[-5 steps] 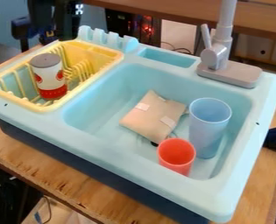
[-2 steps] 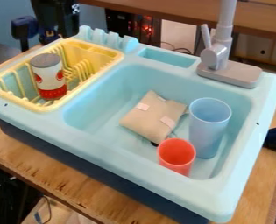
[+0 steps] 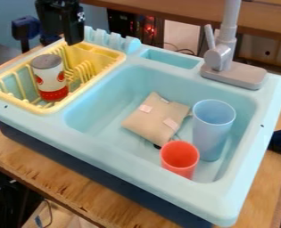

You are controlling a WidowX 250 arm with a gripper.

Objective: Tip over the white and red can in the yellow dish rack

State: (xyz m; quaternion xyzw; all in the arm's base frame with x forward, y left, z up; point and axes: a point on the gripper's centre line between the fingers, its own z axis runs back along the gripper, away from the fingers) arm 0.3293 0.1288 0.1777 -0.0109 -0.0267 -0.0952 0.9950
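Gripper [image 3: 72, 37] is at upper left of view, hanging down by the back edge of the yellow dish rack [image 3: 99, 48]. Can't tell if the jaws are open or closed, but they grip nothing. Rack is the nearest thing to it; can't tell if they touch.

White-and-red container with grey top [image 3: 49, 78] stands in the rack, toward its front left, roughly upright. Rack sits in the left part of the light blue toy sink [image 3: 130, 150], slots and tines showing inside it.

Main basin, right of rack: beige pouch [image 3: 156, 119] lies around the middle, askew, two pale patches on its upper side. Tall translucent blue cup [image 3: 211, 129] is upright to its right. Shorter red-orange cup [image 3: 179, 161] is nearer the camera, just in front of the blue one; they overlap in view, can't tell if they touch. Both cups mouth up. Something small and dark sits at the pouch's near corner, mostly hidden.

Grey faucet [image 3: 221, 59] is on the sink's back rim toward the right, lever on its left side. Shallow recess [image 3: 170, 58] left of it, row of blue rim notches [image 3: 109, 40] behind the rack. Sink is on a wooden worktop [image 3: 77, 194].
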